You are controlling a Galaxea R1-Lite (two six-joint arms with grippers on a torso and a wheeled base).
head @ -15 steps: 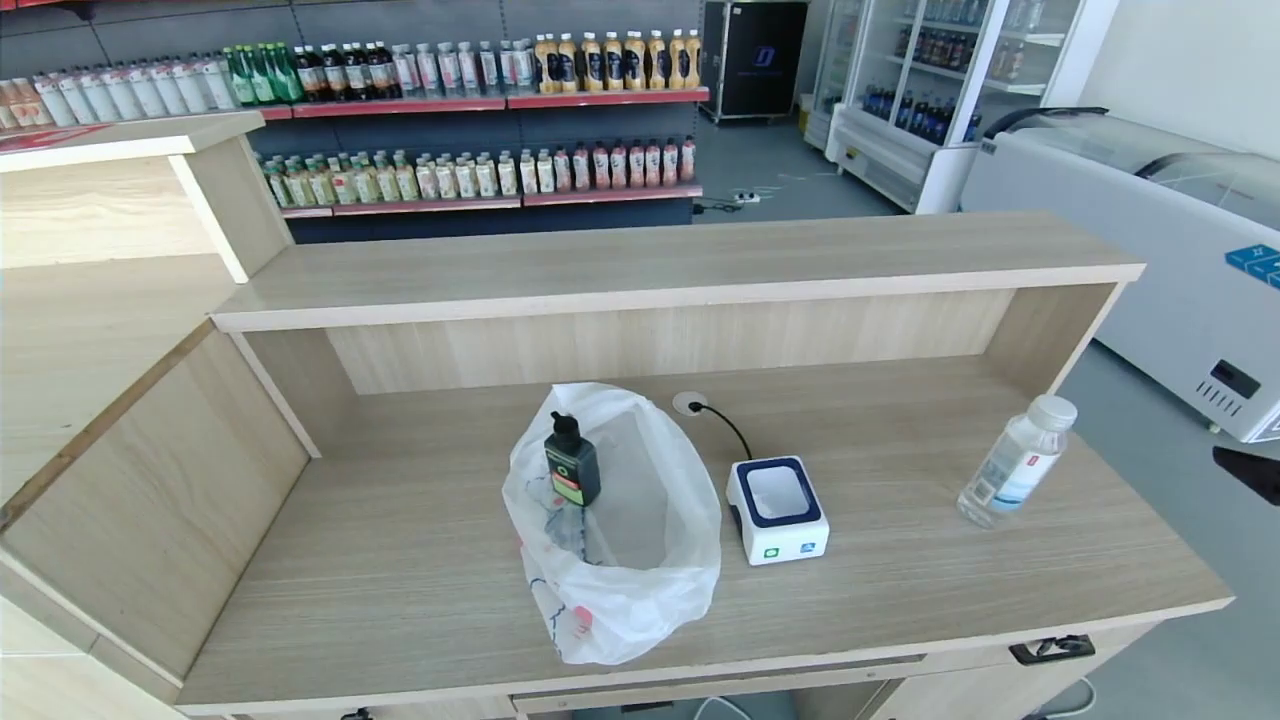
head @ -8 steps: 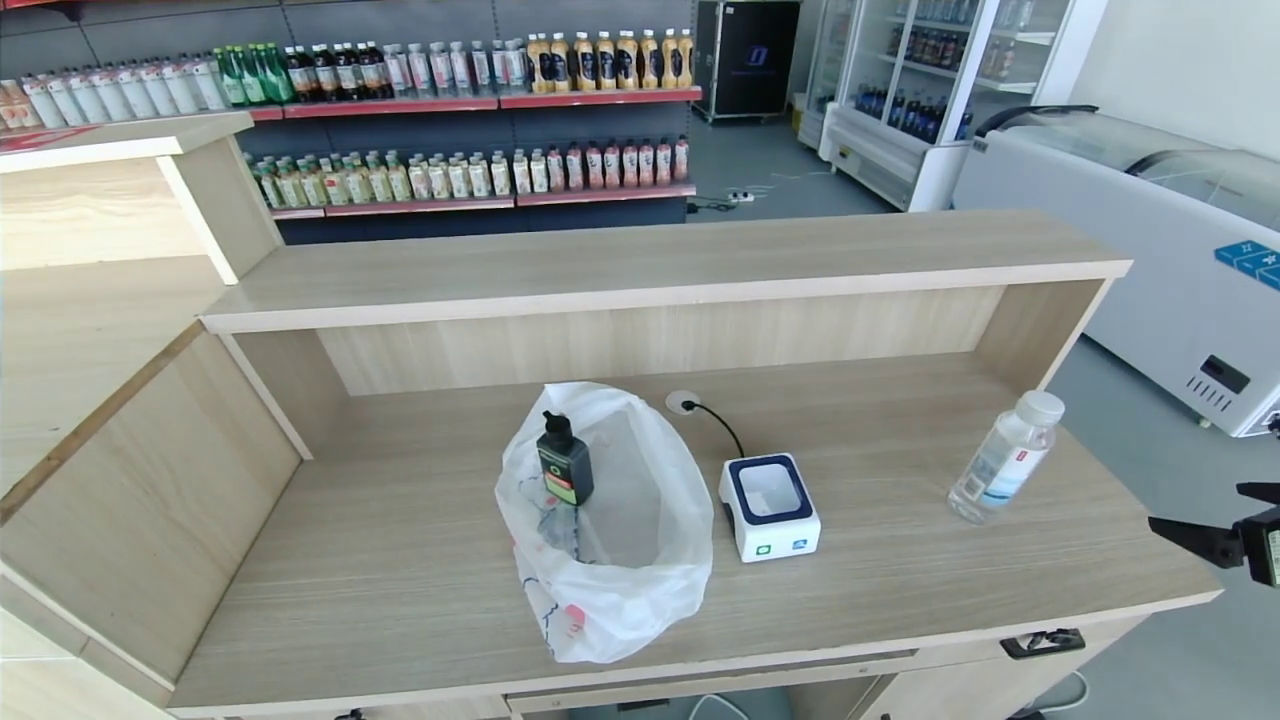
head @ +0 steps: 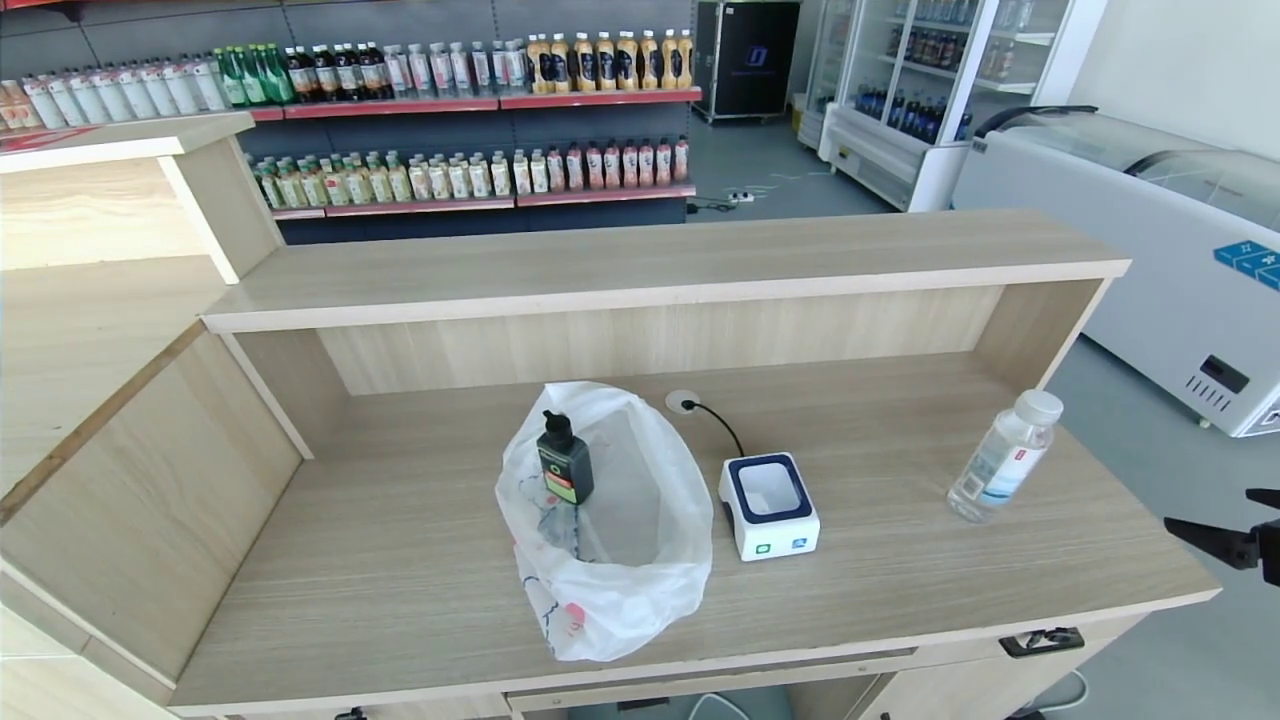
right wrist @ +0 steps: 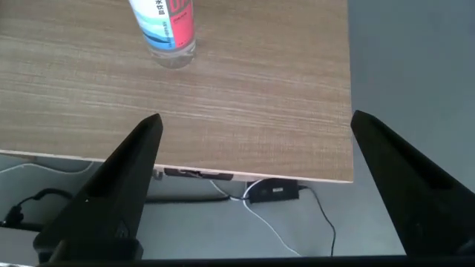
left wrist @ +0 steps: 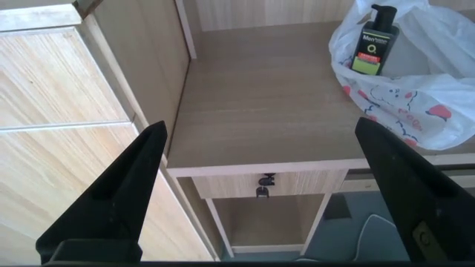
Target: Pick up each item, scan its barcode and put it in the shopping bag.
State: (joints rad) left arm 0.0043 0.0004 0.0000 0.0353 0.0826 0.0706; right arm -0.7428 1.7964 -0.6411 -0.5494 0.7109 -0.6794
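Note:
A clear water bottle (head: 1003, 455) with a white cap stands upright near the counter's right end. The white shopping bag (head: 610, 560) lies open in the middle, with a dark pump bottle (head: 564, 466) upright inside it. Beside the bag sits the white and blue scanner (head: 768, 505). My right gripper (head: 1207, 506) hangs open off the counter's right end, short of the water bottle (right wrist: 167, 26); its fingers (right wrist: 111, 193) are spread, with nothing between them. My left gripper (left wrist: 260, 193) is open in front of the counter's front left corner, with the bag (left wrist: 415, 96) and pump bottle (left wrist: 371, 48) beyond it.
The wooden counter (head: 900, 580) has a raised ledge (head: 660, 265) behind and a side wall (head: 150, 500) on the left. A black cable (head: 722, 425) runs from the scanner to a hole. Drawer handles (head: 1040, 642) sit under the front edge. Bare counter lies between scanner and water bottle.
The head camera shifted a little at first. My right gripper dropped lower at the right edge, then drew slightly outward. The things on the counter have not moved.

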